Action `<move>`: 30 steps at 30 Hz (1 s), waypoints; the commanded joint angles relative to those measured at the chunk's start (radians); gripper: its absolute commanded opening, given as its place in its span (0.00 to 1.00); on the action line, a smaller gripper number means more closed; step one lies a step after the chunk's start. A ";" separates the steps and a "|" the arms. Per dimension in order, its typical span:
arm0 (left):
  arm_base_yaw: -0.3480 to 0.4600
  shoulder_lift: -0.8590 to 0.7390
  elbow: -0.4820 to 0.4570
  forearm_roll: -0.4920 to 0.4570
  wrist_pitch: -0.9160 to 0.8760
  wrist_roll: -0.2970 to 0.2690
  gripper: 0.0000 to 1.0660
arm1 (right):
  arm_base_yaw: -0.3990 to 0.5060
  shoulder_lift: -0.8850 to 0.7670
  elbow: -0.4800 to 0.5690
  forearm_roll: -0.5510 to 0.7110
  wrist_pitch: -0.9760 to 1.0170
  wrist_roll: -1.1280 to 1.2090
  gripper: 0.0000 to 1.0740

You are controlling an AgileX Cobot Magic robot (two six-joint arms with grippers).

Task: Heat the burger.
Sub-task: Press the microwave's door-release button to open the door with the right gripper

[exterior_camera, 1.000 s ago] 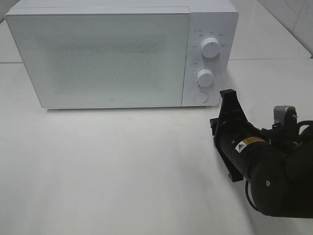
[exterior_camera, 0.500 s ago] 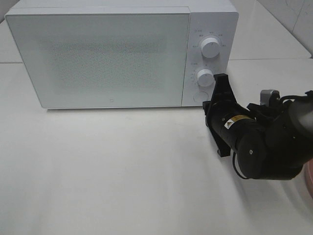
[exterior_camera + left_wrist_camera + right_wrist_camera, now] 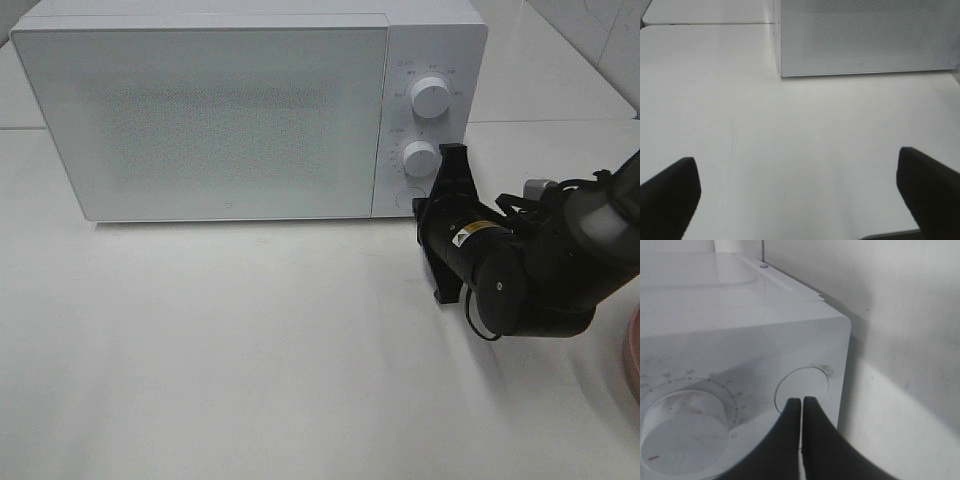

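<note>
1. The right end effector [image 3: 801, 402] is closed, its two dark fingertips pressed together and holding nothing. They are aimed at the lower edge of the round button [image 3: 807, 382] at the foot of the microwave [image 3: 230, 110] control panel, just beside the lower dial [image 3: 675, 430]. Whether the tips touch the button or stop just short cannot be told.

2. The step in hand appears to be releasing the door [image 3: 200, 110], which is shut, so that the oven can take the food.

3. The next move likely calls for a short, straight push into the button's face, kept off the dial, then a retreat so the arm does not block the door.

4. The left end effector [image 3: 800, 189] is wide open and empty, hanging above the bare white surface [image 3: 220, 340] in front of the oven, touching nothing.

5. The burger shows in no view. Only a pink rim [image 3: 633, 360] peeks in at the right edge of the high camera's picture, and the speckled door hides the oven's inside, so its place cannot be told.
</note>
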 commanded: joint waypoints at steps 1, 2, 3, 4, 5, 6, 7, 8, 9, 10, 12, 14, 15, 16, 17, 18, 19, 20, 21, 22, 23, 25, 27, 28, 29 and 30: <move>0.002 -0.007 0.001 0.000 -0.014 -0.002 0.94 | -0.014 0.016 -0.040 -0.021 0.019 0.012 0.00; 0.002 -0.007 0.001 0.000 -0.014 -0.002 0.94 | -0.014 0.021 -0.048 -0.019 0.026 0.011 0.00; 0.002 -0.007 0.001 0.000 -0.014 -0.002 0.94 | -0.014 0.021 -0.048 -0.019 0.026 0.011 0.00; 0.002 -0.007 0.001 0.000 -0.014 -0.002 0.94 | -0.014 0.034 -0.065 -0.019 0.027 0.011 0.00; 0.002 -0.007 0.001 0.000 -0.014 -0.002 0.94 | -0.014 0.034 -0.065 -0.019 0.027 0.011 0.00; 0.002 -0.007 0.001 0.000 -0.014 -0.002 0.94 | -0.014 0.052 -0.084 -0.014 0.028 0.012 0.00; 0.002 -0.007 0.001 0.000 -0.014 -0.002 0.94 | -0.014 0.060 -0.094 -0.014 0.030 0.012 0.00; 0.002 -0.007 0.001 0.000 -0.014 -0.002 0.94 | -0.014 0.075 -0.111 -0.010 0.033 0.011 0.00; 0.002 -0.007 0.001 0.000 -0.014 -0.002 0.94 | -0.014 0.075 -0.111 -0.010 0.033 0.011 0.00; 0.002 -0.007 0.001 0.000 -0.014 -0.002 0.94 | -0.015 0.079 -0.117 -0.005 0.033 0.010 0.00; 0.002 -0.007 0.001 0.000 -0.014 -0.002 0.94 | -0.024 0.086 -0.126 -0.005 0.033 0.008 0.00; 0.002 -0.007 0.001 0.000 -0.014 -0.001 0.94 | -0.025 0.087 -0.129 -0.007 0.033 0.002 0.00; 0.002 -0.007 0.001 0.000 -0.014 -0.001 0.94 | -0.025 0.088 -0.132 0.012 0.028 -0.010 0.00; 0.002 -0.007 0.001 0.000 -0.014 -0.002 0.94 | -0.025 0.088 -0.137 0.024 0.026 -0.019 0.00; 0.002 -0.007 0.001 0.000 -0.014 -0.002 0.94 | -0.025 0.088 -0.137 0.024 0.026 -0.019 0.00; 0.002 -0.007 0.001 0.000 -0.014 -0.002 0.94 | -0.025 0.088 -0.139 0.024 0.027 -0.022 0.00; 0.002 -0.007 0.001 0.000 -0.014 -0.002 0.94 | -0.025 0.088 -0.147 0.028 0.024 -0.030 0.00; 0.002 -0.007 0.001 0.000 -0.014 -0.002 0.94 | -0.025 0.088 -0.147 0.028 0.024 -0.030 0.00; 0.002 -0.007 0.001 0.000 -0.014 -0.002 0.94 | -0.025 0.088 -0.153 0.035 0.020 -0.032 0.00; 0.002 -0.007 0.001 0.000 -0.014 -0.002 0.94 | -0.025 0.088 -0.163 0.046 -0.002 -0.034 0.00; 0.002 -0.007 0.001 0.000 -0.014 -0.002 0.94 | -0.025 0.088 -0.163 0.046 -0.002 -0.034 0.00; 0.002 -0.007 0.001 0.000 -0.014 -0.002 0.94 | -0.025 0.088 -0.189 0.047 -0.014 -0.037 0.00; 0.002 -0.007 0.001 0.000 -0.014 -0.002 0.94 | -0.025 0.088 -0.198 0.049 -0.016 -0.038 0.00; 0.002 -0.007 0.001 0.000 -0.014 -0.002 0.94 | -0.025 0.088 -0.215 0.055 -0.021 -0.041 0.00; 0.002 -0.007 0.001 0.000 -0.014 -0.002 0.94 | -0.025 0.088 -0.215 0.055 -0.021 -0.041 0.00; 0.002 -0.007 0.001 0.000 -0.014 -0.002 0.94 | -0.025 0.088 -0.226 0.065 -0.021 -0.044 0.00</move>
